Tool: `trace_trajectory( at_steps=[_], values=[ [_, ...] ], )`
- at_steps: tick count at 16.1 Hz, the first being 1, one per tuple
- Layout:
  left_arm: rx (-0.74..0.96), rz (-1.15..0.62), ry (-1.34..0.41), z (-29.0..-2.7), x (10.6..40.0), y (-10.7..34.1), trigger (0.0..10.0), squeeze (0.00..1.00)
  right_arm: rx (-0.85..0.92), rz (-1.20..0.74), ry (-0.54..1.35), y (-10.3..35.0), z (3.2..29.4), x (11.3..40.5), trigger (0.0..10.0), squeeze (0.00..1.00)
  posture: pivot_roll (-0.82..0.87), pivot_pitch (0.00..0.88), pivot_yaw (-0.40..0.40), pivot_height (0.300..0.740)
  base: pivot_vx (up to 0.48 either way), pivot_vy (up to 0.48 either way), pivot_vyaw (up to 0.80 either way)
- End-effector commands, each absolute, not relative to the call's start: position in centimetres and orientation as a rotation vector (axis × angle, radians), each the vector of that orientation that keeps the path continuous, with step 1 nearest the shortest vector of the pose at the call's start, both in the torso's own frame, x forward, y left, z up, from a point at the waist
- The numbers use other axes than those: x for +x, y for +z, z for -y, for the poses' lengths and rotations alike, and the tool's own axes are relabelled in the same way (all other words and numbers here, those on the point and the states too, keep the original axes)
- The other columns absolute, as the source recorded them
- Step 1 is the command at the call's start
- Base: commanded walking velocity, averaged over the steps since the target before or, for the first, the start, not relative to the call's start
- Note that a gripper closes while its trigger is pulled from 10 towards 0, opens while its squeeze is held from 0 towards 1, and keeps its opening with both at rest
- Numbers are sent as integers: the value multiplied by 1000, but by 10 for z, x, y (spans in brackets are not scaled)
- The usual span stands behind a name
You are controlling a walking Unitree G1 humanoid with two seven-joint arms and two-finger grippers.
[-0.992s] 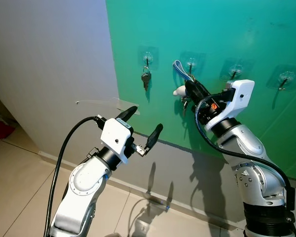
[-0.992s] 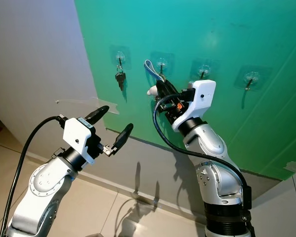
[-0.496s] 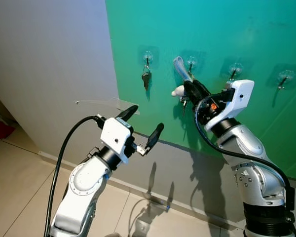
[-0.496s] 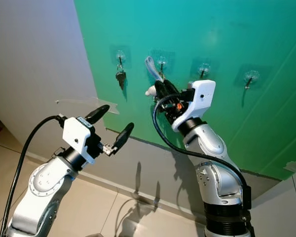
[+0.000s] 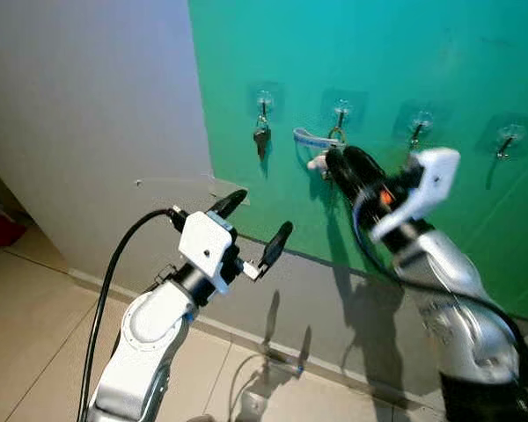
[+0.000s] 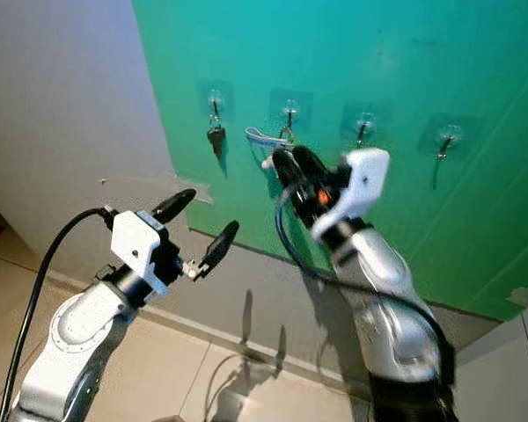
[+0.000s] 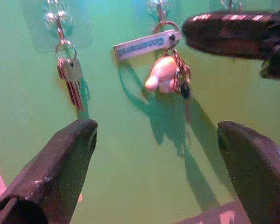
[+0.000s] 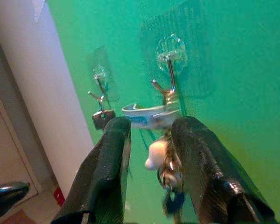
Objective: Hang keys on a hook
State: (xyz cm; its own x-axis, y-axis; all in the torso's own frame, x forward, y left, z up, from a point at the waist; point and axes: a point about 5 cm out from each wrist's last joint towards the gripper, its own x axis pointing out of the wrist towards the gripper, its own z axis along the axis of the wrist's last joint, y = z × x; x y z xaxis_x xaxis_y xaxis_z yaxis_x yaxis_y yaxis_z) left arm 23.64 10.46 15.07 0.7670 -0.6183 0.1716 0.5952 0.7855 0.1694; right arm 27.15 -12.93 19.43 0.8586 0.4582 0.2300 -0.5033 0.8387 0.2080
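Four clear adhesive hooks sat in a row on the green wall panel (image 5: 422,53), and your work was at the second from the left.

Left to right: your left gripper (image 5: 255,224) hung idle in front of the grey wall, its black fingers spread wide with nothing between them. The first hook (image 5: 263,101) carried a small dark key (image 5: 260,139) already. On the second hook (image 5: 340,112) the metal ring of the key bunch with the cream-coloured plush charm (image 7: 161,74) appeared seated over the prong, with the pale blue fabric tag (image 5: 312,138) sticking out sideways toward the first hook and the charm and keys dangling below the ring. Your right gripper (image 8: 149,140) was just in front of the bunch; its fingers stood a little apart on either side of the charm and, as far as the wrist view showed, were not clamped on it. The arm was blurred in the head views.

Judgement: the hang looked done or nearly so. To finish well, you needed to draw the right gripper straight back from the wall, fingers kept apart, so neither snagged the tag or lifted the ring off the prong. The third hook (image 5: 417,123) and fourth hook (image 5: 509,139) were bare.
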Motion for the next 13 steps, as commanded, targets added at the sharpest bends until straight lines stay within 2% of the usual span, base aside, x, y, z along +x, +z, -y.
trace_trajectory(
  at_steps=[1,2,4,5,10,13],
  values=[
    [124,206,-677,-105,233,147,10000,0,272,224,559,203,131,262,10000,0,-20,0,15,740,0,0,0],
    [127,167,-683,-109,229,139,10000,0,239,181,637,193,131,243,10000,0,-24,0,16,740,0,0,0],
    [158,133,-695,-112,226,131,10000,0,222,105,667,180,132,230,10000,0,-35,0,23,740,0,0,0],
    [228,96,-712,-115,224,122,10000,0,220,44,665,168,133,221,10000,0,-41,0,30,740,0,0,-769],
    [146,95,-729,-110,223,123,10000,0,155,-223,427,121,146,201,10000,0,-41,0,31,740,0,0,-794],
    [138,77,-735,-110,222,122,10000,0,176,-268,251,113,153,194,10000,0,-46,0,34,740,0,0,-800]
  ],
)
